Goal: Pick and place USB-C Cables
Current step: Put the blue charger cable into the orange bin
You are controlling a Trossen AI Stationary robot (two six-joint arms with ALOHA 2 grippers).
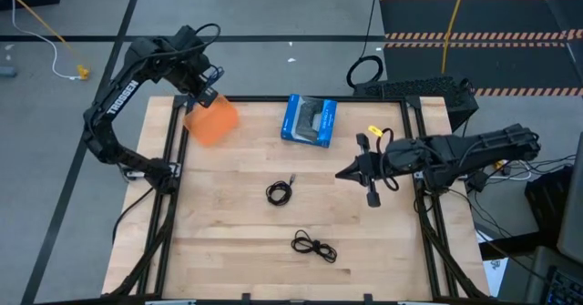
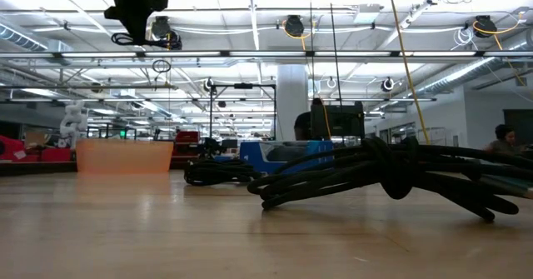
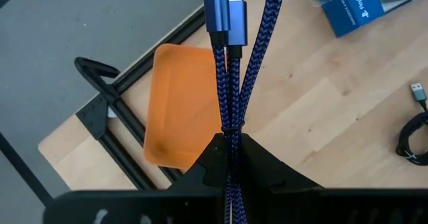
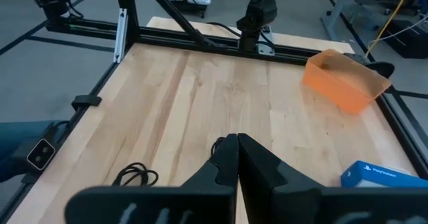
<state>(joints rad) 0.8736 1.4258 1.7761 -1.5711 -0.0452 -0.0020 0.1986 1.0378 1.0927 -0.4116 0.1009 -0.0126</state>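
The left pincer [image 3: 231, 158], clamped on the braided blue-purple cable bundle [image 3: 233, 63], hangs above the translucent orange plastic bin [image 3: 182, 107]; next comes lowering and releasing.

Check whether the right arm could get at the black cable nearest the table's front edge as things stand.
Probably yes. The right gripper is shut and empty above the table's right side, and the black cable lies on bare wood with nothing between them. The left gripper, holding the blue-purple cable over the orange bin, is far away.
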